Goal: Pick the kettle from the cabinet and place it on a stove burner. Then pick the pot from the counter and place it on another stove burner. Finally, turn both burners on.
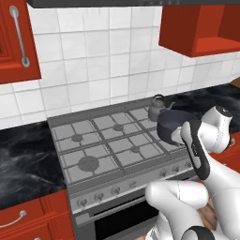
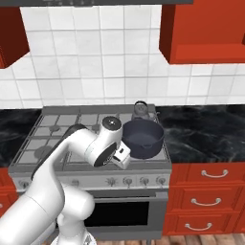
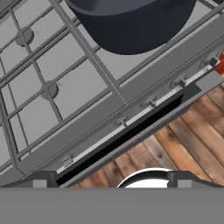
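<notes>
Pincer [image 3: 111,180] wide open, holding nothing, hovering over the front edge of the stove [image 3: 65,94], tilted down at the knob row [image 3: 151,102] and the wood floor [image 3: 192,131] below. Pot [image 3: 131,22] sits on the grate just ahead of the pincer, on the front burner at the stove's right side; in the right base view the pot [image 2: 142,138] is right beside the arm's wrist, not touching the fingers. Kettle [image 2: 140,110] stands just behind the pot, farther from the pincer, on the rear right burner; also seen from the left base camera as kettle [image 1: 157,108] behind pot [image 1: 174,123]. Black marble table [image 2: 206,127] runs off to the pincer's right, red cabinet [image 2: 206,33] niche up above it.
</notes>
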Controlling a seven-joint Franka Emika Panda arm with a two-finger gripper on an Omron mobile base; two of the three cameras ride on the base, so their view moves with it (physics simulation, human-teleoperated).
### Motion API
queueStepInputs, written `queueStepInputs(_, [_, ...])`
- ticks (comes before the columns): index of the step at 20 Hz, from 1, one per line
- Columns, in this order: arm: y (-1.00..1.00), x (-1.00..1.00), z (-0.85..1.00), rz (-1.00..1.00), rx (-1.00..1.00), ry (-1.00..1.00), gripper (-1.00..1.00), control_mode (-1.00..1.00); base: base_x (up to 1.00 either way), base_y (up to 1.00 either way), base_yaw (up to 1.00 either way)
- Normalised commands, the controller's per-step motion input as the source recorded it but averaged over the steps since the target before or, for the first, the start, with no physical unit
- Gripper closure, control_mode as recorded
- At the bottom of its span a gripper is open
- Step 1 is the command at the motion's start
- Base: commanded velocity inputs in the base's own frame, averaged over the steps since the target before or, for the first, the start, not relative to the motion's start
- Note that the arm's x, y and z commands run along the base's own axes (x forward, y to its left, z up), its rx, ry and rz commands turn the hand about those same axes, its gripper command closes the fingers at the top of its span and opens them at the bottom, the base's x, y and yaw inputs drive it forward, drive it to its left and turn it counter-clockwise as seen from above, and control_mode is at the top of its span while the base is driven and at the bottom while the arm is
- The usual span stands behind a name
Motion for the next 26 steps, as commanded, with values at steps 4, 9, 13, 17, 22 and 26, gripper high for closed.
queueStepInputs(4, [0.00, 0.00, 0.00, 0.00, 0.00, 0.00, -1.00, 1.00, 0.34, 0.00, 0.00])
queueStepInputs(9, [0.00, 0.00, 0.00, 0.00, 0.00, 0.00, -1.00, 1.00, 0.40, 0.00, 0.00])
queueStepInputs(13, [0.00, 0.00, 0.00, 0.00, 0.00, 0.00, -1.00, 1.00, 0.48, 0.00, 0.00])
queueStepInputs(17, [0.00, 0.00, 0.00, 0.00, 0.00, 0.00, -1.00, 1.00, 0.47, 0.00, 0.00])
queueStepInputs(22, [0.00, 0.00, 0.00, 0.00, 0.00, 0.00, -1.00, 1.00, 0.30, 0.00, 0.00])
queueStepInputs(26, [0.00, -0.06, 0.00, -0.02, 0.00, -0.08, -1.00, -1.00, 0.00, 0.00, 0.00])
